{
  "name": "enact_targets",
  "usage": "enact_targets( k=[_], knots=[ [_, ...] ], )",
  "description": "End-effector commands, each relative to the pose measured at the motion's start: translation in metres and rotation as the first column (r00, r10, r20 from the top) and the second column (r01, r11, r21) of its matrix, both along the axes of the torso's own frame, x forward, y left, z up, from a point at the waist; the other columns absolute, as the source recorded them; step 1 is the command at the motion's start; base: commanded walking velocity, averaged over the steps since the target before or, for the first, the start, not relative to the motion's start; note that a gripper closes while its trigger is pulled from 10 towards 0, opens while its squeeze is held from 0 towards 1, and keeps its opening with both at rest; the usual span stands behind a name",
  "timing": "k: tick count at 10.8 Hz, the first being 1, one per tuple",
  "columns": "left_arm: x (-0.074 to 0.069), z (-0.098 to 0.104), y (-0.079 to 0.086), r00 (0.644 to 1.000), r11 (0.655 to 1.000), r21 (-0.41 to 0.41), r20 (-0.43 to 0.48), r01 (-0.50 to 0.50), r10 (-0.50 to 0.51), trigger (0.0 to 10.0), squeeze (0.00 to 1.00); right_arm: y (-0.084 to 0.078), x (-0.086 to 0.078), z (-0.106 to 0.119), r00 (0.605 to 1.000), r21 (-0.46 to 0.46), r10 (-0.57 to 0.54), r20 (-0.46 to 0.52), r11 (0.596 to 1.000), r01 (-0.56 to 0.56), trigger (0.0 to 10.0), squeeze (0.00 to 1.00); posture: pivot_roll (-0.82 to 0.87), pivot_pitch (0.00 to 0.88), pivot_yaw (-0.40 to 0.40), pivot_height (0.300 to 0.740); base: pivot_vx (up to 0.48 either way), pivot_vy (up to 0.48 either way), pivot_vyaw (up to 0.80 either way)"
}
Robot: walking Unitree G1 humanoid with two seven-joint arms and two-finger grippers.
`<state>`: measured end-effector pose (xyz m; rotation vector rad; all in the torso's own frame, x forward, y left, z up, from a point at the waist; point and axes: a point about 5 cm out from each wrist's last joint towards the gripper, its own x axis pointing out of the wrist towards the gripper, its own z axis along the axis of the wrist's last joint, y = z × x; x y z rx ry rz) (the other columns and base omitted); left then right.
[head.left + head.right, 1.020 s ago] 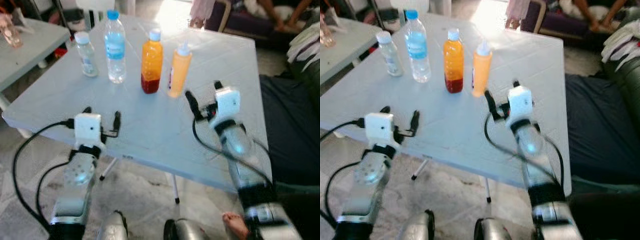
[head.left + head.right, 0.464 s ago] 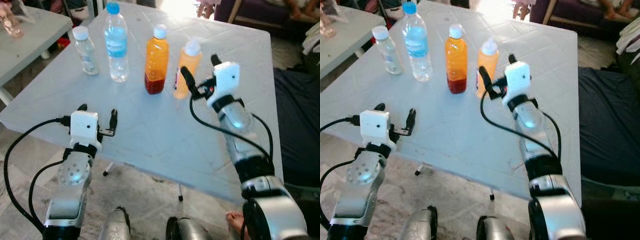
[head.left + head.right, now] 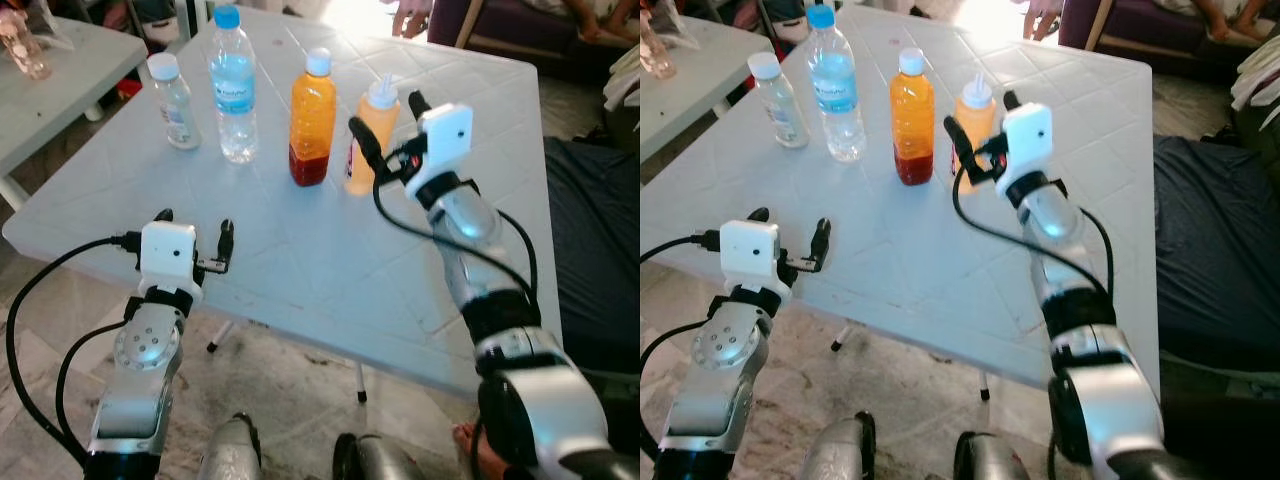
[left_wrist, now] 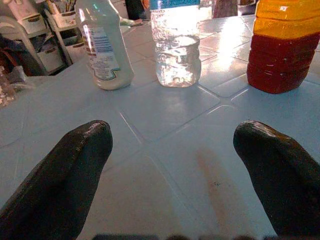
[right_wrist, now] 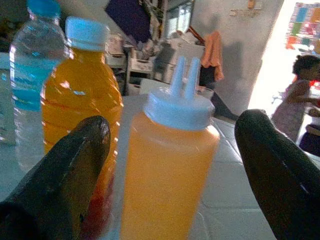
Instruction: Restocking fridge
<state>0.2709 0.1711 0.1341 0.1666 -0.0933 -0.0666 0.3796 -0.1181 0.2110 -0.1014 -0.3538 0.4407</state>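
Standing in a row on a pale blue-grey plastic table with a tiled pattern [image 3: 300, 250] are four containers, all upright and placed here relative to the tall orange juice bottle with a white cap and a dark red layer at its base [image 3: 312, 120]. Far to its left is a small clear bottle with a white cap and label [image 3: 173, 102]. Just left of it is a clear plastic water bottle with a blue cap and blue label [image 3: 231, 88]. Just right of it is an orange squeeze bottle with a white twin-nozzle cap [image 3: 370, 136].

The left gripper [image 3: 193, 237] hovers low over the table's near edge, well in front of the juice bottle and to its left; its two black fingers are spread apart and hold nothing.

The right gripper [image 3: 385, 128] is raised at the squeeze bottle, right of the juice bottle. Its black fingers [image 5: 75, 170] are spread wide with one on each side of the squeeze bottle's body, not closed on it. In the right wrist view a person [image 5: 295, 107] stands in the bright background beyond the table.
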Motion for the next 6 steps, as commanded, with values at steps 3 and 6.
enact_targets(
  k=[3,6],
  knots=[
    [-0.002,0.002,-0.001,1.000,1.000,0.013,-0.002,0.014,-0.014,10.0,0.00,0.003,0.009,0.005,0.999,0.022,0.024,-0.036,0.999,-0.024,10.0,0.00,0.26,0.165,-0.014,0.740,0.000,0.000,0.00],
    [-0.003,0.003,-0.001,1.000,0.999,0.021,-0.008,0.028,-0.028,10.0,0.00,0.001,0.015,0.002,0.997,0.056,0.015,-0.080,0.998,-0.011,0.0,0.00,0.27,0.174,-0.002,0.740,0.000,0.000,0.00]
  ],
)
